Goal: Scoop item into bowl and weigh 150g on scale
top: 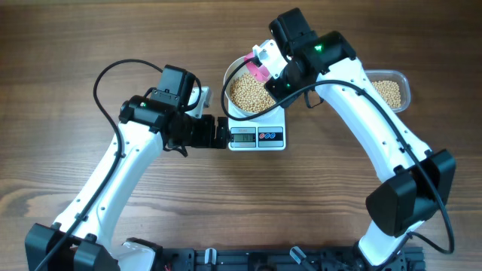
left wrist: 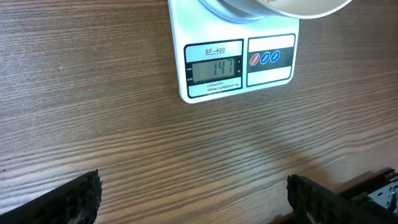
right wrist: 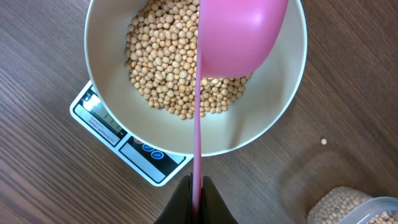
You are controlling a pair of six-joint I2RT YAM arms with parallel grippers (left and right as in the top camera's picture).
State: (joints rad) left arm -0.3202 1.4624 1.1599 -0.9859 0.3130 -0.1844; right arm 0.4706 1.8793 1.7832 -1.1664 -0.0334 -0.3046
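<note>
The white bowl (top: 228,79) stands on the white scale (top: 256,137) and holds a heap of tan beans (top: 248,94). In the left wrist view the scale's display (left wrist: 214,67) reads 147. My right gripper (right wrist: 196,193) is shut on the thin handle of a pink scoop (right wrist: 239,37). The scoop's cup hangs over the beans (right wrist: 165,68) in the bowl (right wrist: 273,118), tilted. My left gripper (left wrist: 193,186) is open and empty, well above the wood just left of the scale (left wrist: 239,62).
A clear plastic tub (top: 388,92) with more beans stands to the right of the scale, behind the right arm. One stray bean (right wrist: 323,141) lies on the wood between bowl and tub. A black rail runs along the table's front edge.
</note>
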